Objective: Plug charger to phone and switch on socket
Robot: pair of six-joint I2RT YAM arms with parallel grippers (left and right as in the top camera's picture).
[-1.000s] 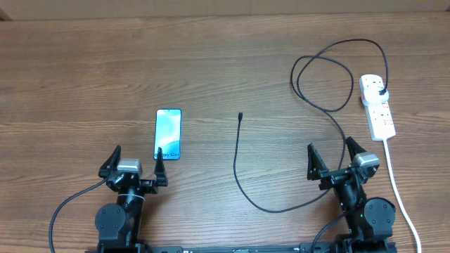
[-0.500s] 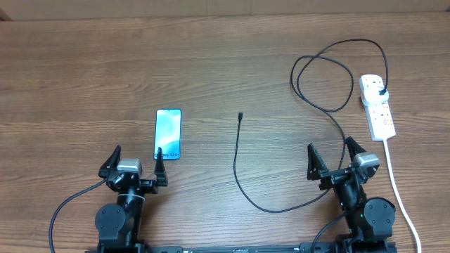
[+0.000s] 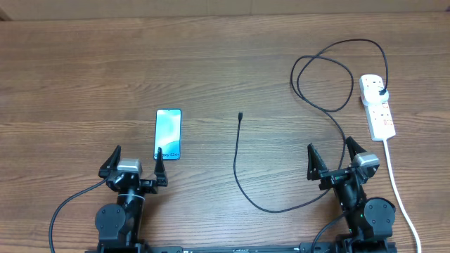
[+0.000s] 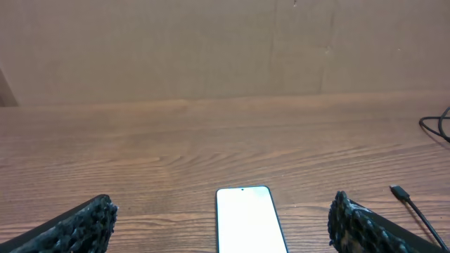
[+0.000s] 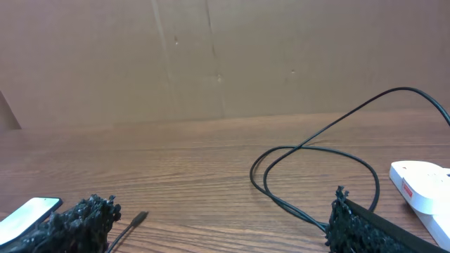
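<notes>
The phone (image 3: 168,133) lies flat left of centre, screen lit; it also shows in the left wrist view (image 4: 249,219) and at the left edge of the right wrist view (image 5: 29,211). The charger cable (image 3: 242,184) runs from its small plug tip (image 3: 240,116) in a curve and loops to its black plug in the socket (image 3: 377,107) at far right. The tip also shows in the left wrist view (image 4: 398,190) and the right wrist view (image 5: 138,218). My left gripper (image 3: 136,162) is open just before the phone. My right gripper (image 3: 335,158) is open and empty, over the cable.
The socket's thick white cord (image 3: 397,190) runs down the right side past my right arm. A brown wall (image 4: 211,49) stands behind the table's far edge. The cable loops (image 5: 316,169) lie ahead of my right gripper.
</notes>
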